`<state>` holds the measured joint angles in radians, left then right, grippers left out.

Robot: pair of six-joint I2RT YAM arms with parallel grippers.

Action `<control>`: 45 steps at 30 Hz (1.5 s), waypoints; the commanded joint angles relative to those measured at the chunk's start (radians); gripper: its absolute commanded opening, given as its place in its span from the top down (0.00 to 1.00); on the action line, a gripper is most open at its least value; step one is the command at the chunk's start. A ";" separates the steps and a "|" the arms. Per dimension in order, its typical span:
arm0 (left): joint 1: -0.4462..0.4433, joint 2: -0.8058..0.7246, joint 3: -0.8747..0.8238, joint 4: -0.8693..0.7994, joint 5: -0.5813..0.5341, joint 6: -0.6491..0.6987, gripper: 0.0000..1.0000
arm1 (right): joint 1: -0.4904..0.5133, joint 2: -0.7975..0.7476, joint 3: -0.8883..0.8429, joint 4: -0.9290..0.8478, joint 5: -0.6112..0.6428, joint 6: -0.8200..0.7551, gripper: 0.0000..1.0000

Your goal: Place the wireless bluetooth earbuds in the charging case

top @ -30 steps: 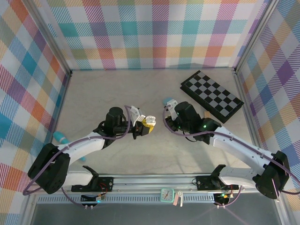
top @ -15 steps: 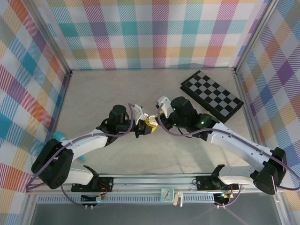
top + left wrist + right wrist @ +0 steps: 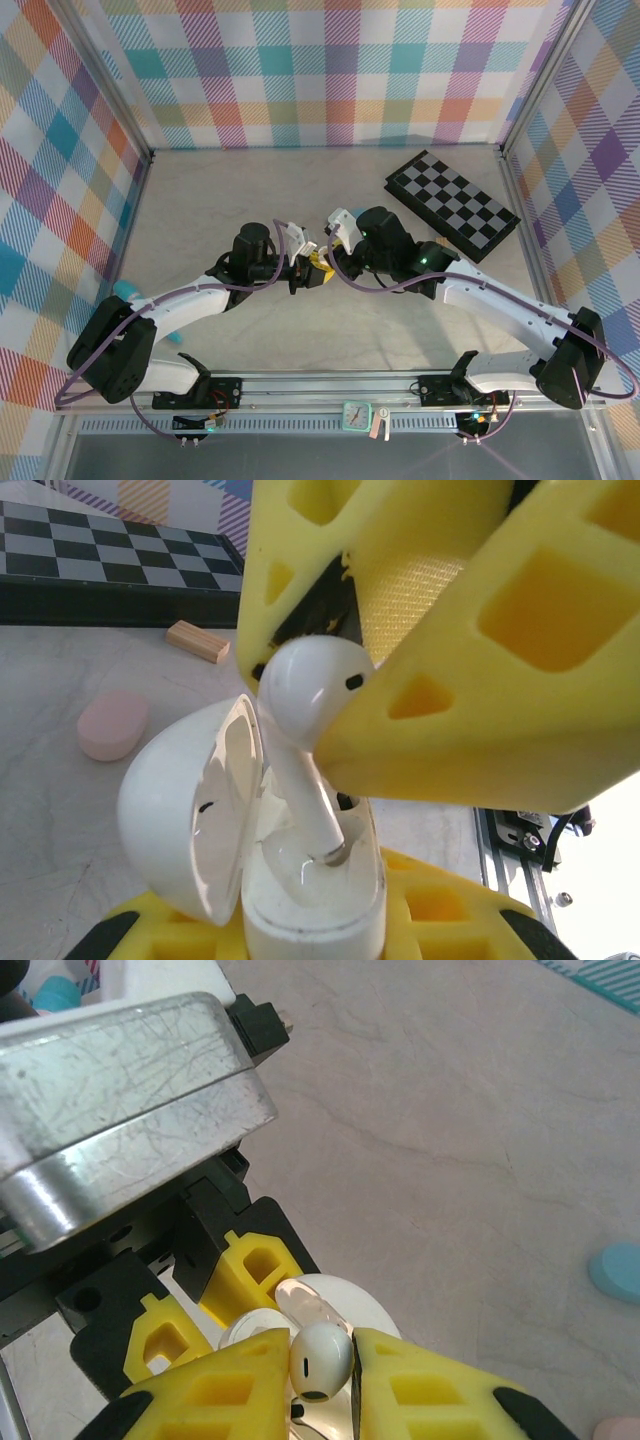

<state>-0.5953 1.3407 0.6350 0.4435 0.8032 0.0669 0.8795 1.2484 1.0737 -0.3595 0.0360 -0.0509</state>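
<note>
Two grips are held: the right fingers [image 3: 430,1385] clamped on a white earbud [image 3: 305,685], the left fingers [image 3: 255,1270] on the open charging case [image 3: 190,800]. The earbud was just brought across, stem at the socket, so insertion is judged close.

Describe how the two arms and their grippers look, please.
The left arm and right arm have white links, black joints and a looping purple cable each. The left gripper and right gripper have blocky yellow fingers with hollow pockets, on black mounts. A small green light glows on the right arm.
</note>
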 commanded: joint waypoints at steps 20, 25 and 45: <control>-0.012 -0.021 0.035 -0.006 0.026 -0.004 0.94 | 0.010 0.000 0.045 -0.074 -0.040 -0.118 0.78; -0.014 -0.029 0.037 -0.007 0.022 -0.006 0.94 | 0.013 0.011 0.045 -0.083 -0.092 -0.121 0.77; -0.014 -0.055 0.010 0.038 -0.004 0.000 0.94 | -0.006 -0.108 0.015 -0.044 -0.100 -0.055 0.41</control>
<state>-0.6029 1.3148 0.6395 0.4259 0.7986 0.0669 0.8841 1.1851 1.0885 -0.4347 -0.0395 -0.1158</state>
